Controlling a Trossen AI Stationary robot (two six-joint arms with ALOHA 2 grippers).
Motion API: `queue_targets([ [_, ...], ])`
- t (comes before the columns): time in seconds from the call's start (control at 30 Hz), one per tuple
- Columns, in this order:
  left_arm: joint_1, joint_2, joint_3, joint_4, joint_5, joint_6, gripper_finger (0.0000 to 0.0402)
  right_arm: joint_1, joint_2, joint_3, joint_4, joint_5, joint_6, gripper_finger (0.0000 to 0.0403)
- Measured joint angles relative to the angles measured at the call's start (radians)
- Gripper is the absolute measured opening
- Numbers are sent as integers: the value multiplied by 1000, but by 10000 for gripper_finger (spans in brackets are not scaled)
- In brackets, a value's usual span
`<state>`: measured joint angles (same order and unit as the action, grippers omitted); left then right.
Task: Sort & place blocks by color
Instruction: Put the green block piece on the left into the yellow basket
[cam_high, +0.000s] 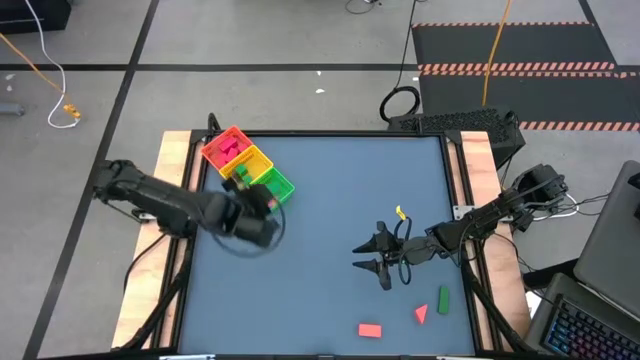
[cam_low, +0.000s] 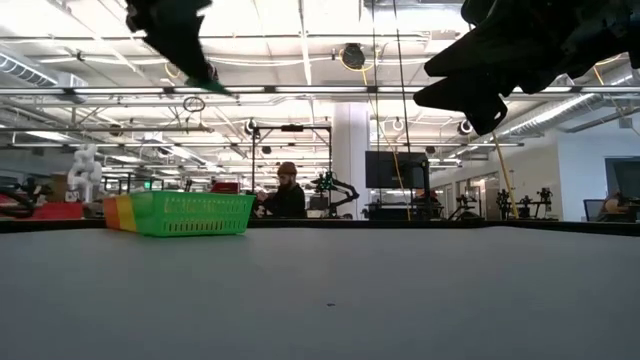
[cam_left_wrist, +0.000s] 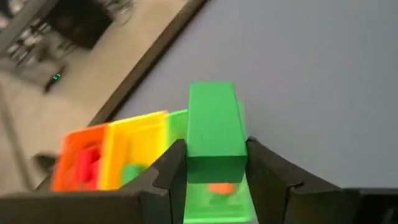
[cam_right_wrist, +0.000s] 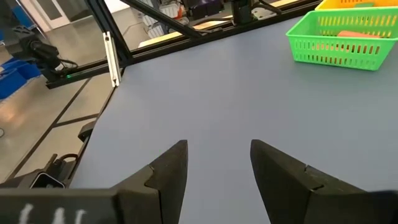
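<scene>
1. While a red brick (cam_high: 369, 329), red wedge (cam_high: 421, 314) and green brick (cam_high: 443, 299) lie on the table's (cam_high: 330, 200) near edge, the right gripper (cam_high: 381, 258) hovers spread, empty.
2. Farther off, the left gripper (cam_left_wrist: 216, 171) pinches a green block (cam_left_wrist: 213, 130) above the tray (cam_high: 262, 165).

No text, label, brand, number or sign can be read anywhere in these views. Nothing is printed on the tray (cam_high: 246, 162) or the blocks, and the screens and fixtures in the room behind the table are too small and dim to make out any writing. The striped orange-and-white bands on the dark floor mat (cam_high: 515, 68) beyond the table are only a pattern, with no lettering.
</scene>
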<state>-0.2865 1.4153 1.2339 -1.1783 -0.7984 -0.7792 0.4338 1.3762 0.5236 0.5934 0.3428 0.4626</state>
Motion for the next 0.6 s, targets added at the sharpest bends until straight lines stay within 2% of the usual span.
queue_targets([
  [0.1, 107, -29, 0, -107, 43, -13, 127, 0, 0, 0, 0, 0, -3, 171],
  [0.2, 219, -44, 0, -142, 86, 13, 127, 0, 0, 0, 1, 1, -3, 171],
  [0.47, 529, -26, 0, -118, 163, 202, 127, 0, 0, 0, 8, 1, -3, 171],
  [0.6, 672, -27, -2, -65, 299, 337, 127, 0, 0, 0, 7, 0, -3, 171],
])
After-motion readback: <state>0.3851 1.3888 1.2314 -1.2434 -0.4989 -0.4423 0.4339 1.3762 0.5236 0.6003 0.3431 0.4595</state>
